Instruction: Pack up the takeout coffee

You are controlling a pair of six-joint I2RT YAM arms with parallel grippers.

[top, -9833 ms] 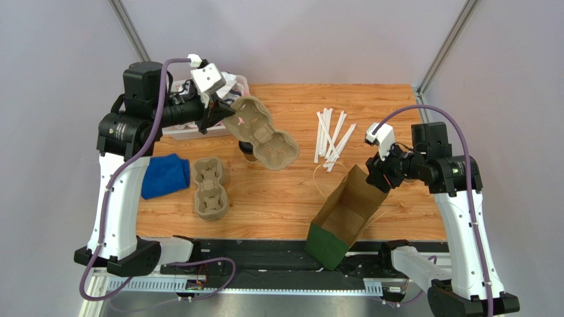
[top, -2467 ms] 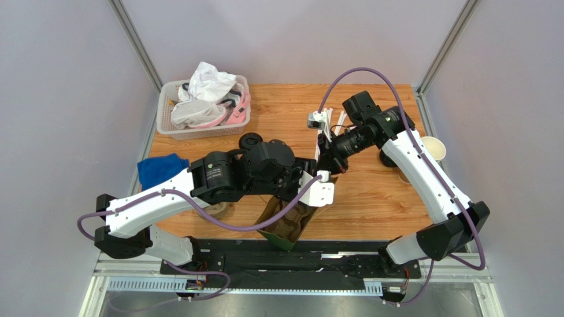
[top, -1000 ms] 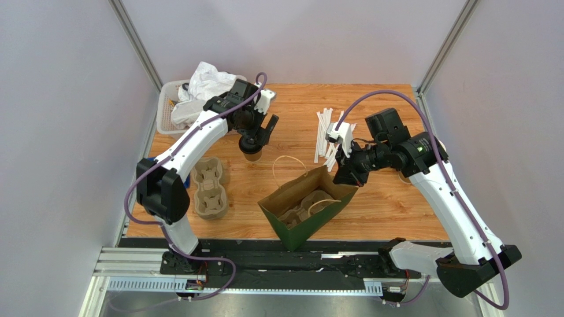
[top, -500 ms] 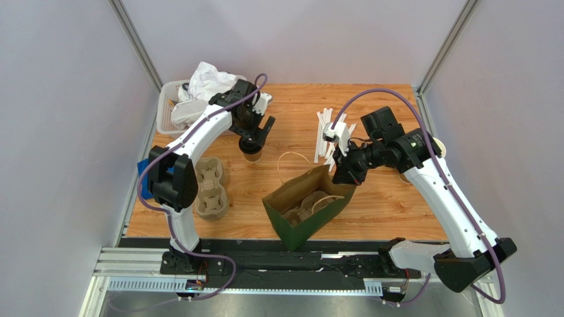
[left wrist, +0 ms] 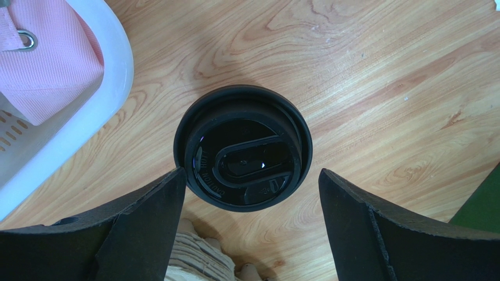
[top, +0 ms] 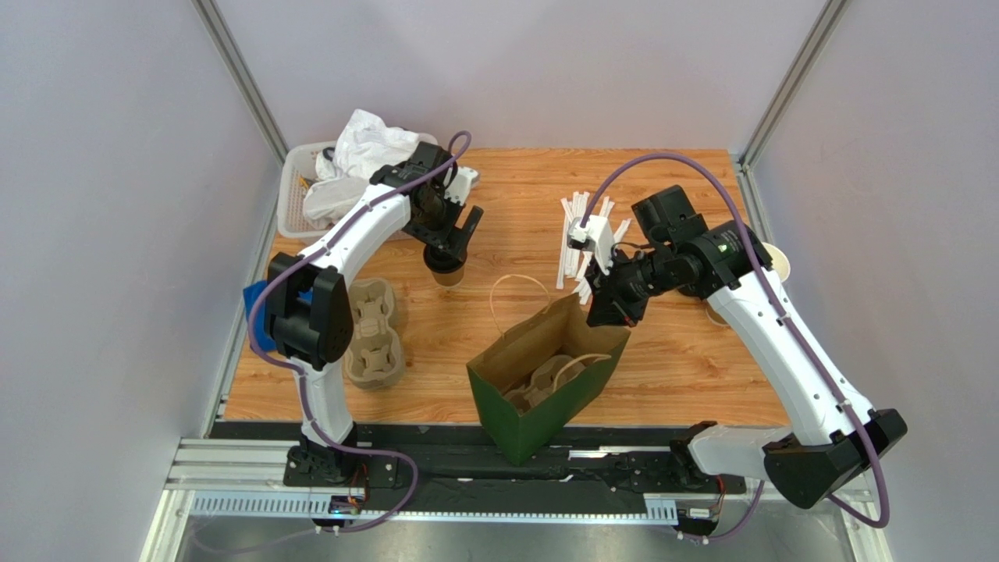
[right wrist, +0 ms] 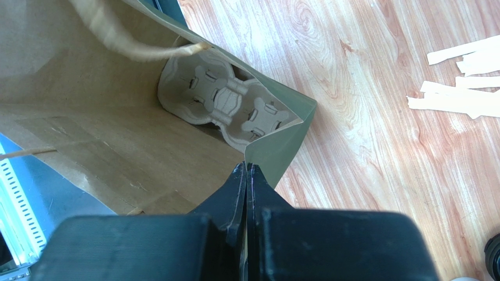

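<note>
The takeout coffee, a small brown cup with a round black lid, stands upright on the wooden table near the back left. My left gripper hangs right above it, open. In the left wrist view its two black fingers flank the near side of the lid without touching it, and the left gripper holds nothing. My right gripper is shut on the far rim of the open paper bag. In the right wrist view the right gripper pinches that rim of the bag. A pulp cup carrier lies inside.
A white basket of cloths sits back left, its rim close to the cup. Stacked pulp carriers and a blue cloth lie at the left. Paper-wrapped straws lie at the back centre. A paper cup stands at the right edge.
The right gripper has drawn the bag's rim leftward. The left gripper has come down over the cup and opened.
</note>
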